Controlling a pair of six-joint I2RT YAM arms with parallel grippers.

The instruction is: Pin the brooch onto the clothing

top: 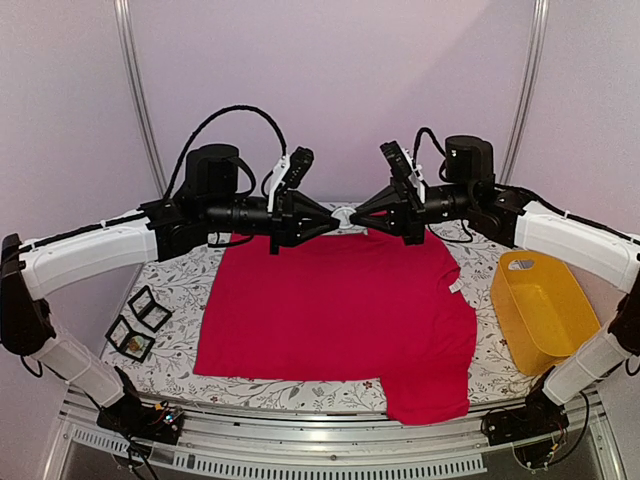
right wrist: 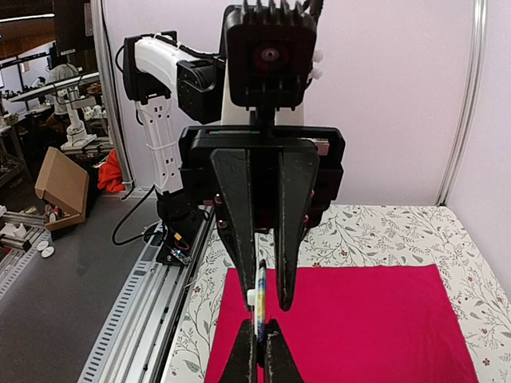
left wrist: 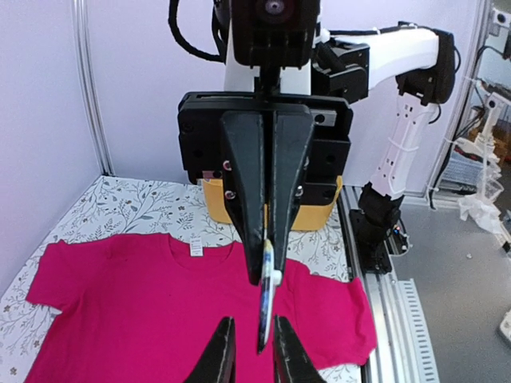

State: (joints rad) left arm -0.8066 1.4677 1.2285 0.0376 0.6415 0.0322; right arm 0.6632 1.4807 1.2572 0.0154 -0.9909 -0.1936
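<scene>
The red T-shirt [top: 340, 310] lies flat on the floral tablecloth, its white neck label [left wrist: 196, 247] at the right side. Both grippers meet tip to tip in the air above the shirt. The brooch [top: 343, 214] is a thin disc with a blue-yellow rim, seen edge-on in the left wrist view [left wrist: 266, 303] and the right wrist view [right wrist: 259, 295]. My right gripper [right wrist: 259, 323] is shut on it. My left gripper [left wrist: 249, 323] is open, its fingers standing on either side of the brooch's free end with gaps showing. The shirt [right wrist: 359, 319] lies well below both.
A yellow bin [top: 540, 310] stands on the right of the table. Three small black-framed boxes [top: 140, 320] lie at the left edge. The tablecloth [top: 180, 280] shows around the shirt; one sleeve hangs over the near edge [top: 430, 400].
</scene>
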